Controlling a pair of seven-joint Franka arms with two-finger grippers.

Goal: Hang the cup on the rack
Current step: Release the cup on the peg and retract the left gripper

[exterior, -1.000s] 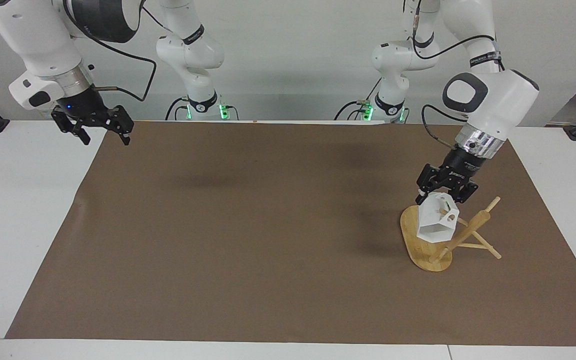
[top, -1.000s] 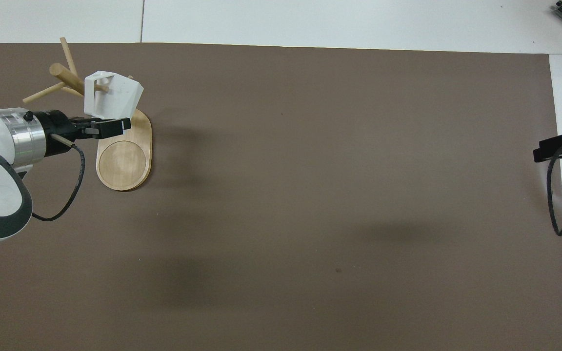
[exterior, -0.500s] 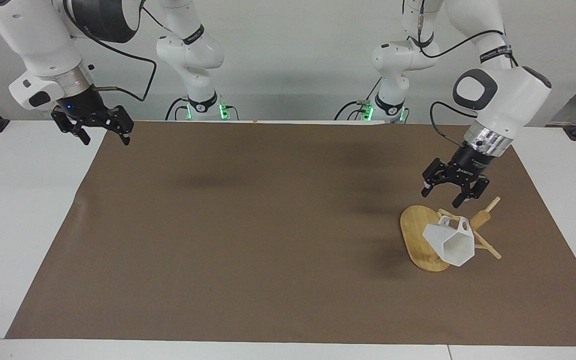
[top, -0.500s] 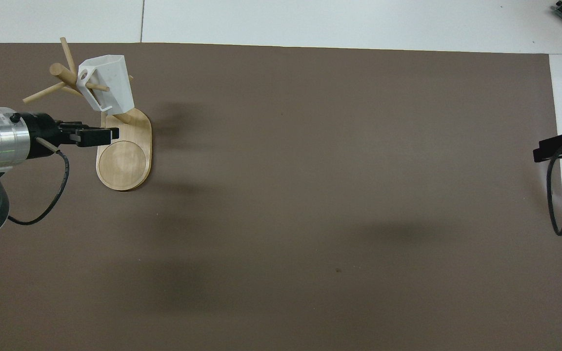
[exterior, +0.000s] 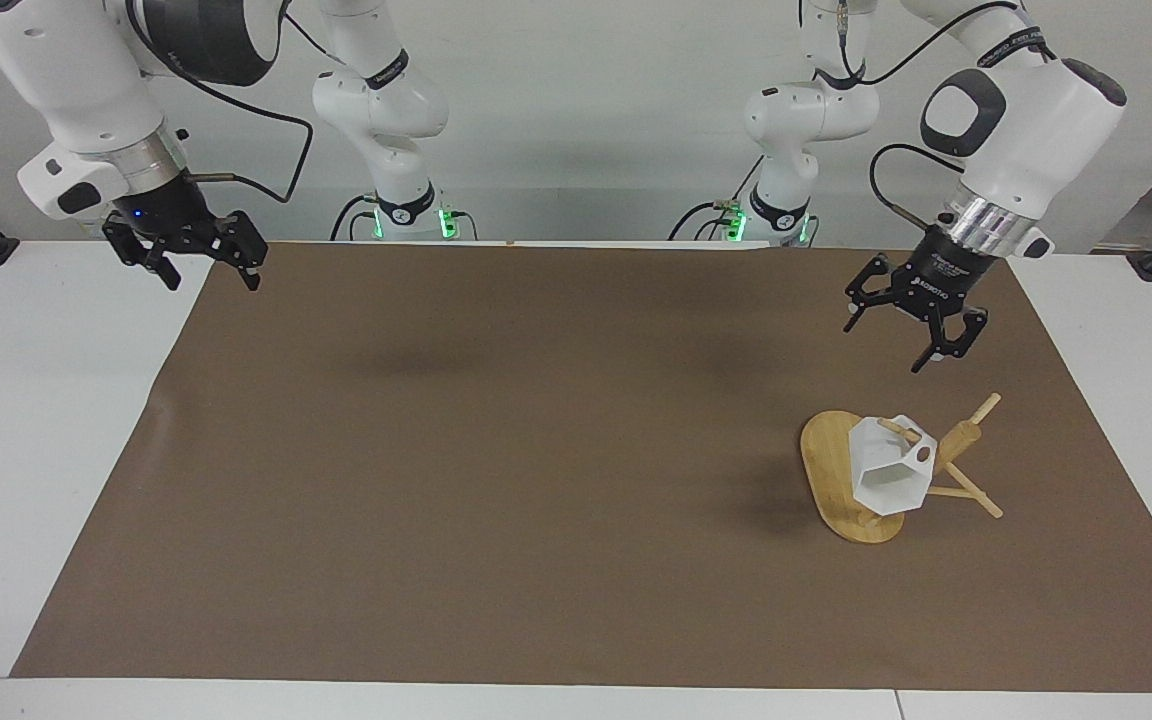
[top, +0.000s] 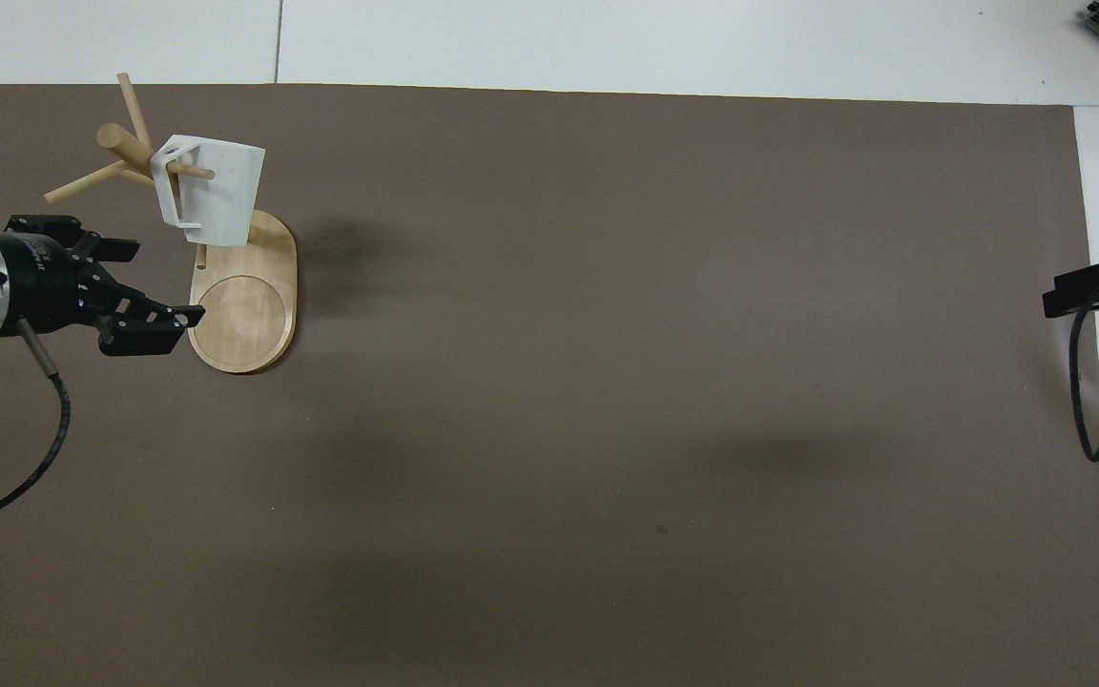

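The white faceted cup [exterior: 891, 470] hangs by its handle hole on a peg of the bamboo rack [exterior: 956, 442], over the rack's oval base [exterior: 829, 465]. It also shows in the overhead view [top: 216, 191], on the peg above the base [top: 244, 315]. My left gripper [exterior: 901, 342] is open and empty, raised in the air over the mat beside the rack and clear of the cup. In the overhead view it [top: 166, 282] is over the mat at the base's edge. My right gripper [exterior: 213, 283] is open and empty, and waits over the mat's corner at the right arm's end.
A brown mat [exterior: 536, 450] covers most of the white table [exterior: 36, 420]. Other bare pegs [exterior: 971, 497] stick out of the rack post. Only the tip of my right gripper [top: 1084, 289] and its cable show in the overhead view.
My left gripper let go of the cup, opened, then rose and drew back toward the robots. The cup swung on its peg and now hangs there. The right arm has not moved.
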